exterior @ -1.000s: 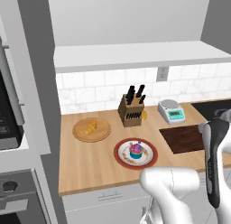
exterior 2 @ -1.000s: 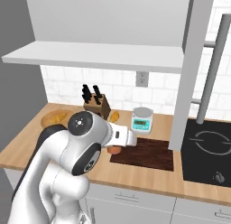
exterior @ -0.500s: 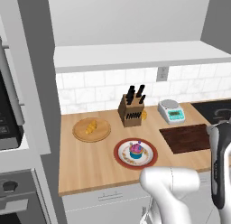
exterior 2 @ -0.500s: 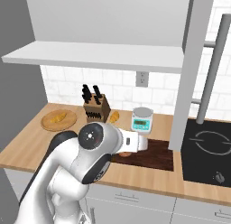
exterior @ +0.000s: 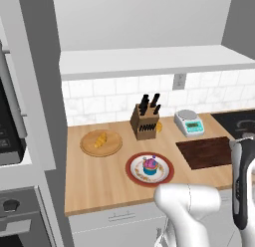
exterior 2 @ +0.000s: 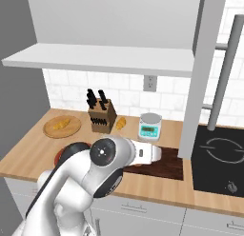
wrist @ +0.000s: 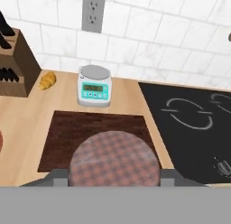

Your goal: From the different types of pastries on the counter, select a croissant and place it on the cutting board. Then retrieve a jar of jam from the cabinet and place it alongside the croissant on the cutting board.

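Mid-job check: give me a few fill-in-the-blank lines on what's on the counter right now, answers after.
1. The cupcake sits on a round ___.
2. Behind the cutting board stands a green-faced kitchen ___.
3. The gripper is shut on a ___ over the cutting board.
4. A small croissant lies beside the knife ___.
Missing words: plate; scale; jar; block.

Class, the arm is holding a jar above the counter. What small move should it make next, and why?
Probably ease the jar down onto the cutting board. In the hand view the jaws are shut on the jar, and the dark board lies bare just beyond it, in front of the scale. Lowering before letting go seems safest.
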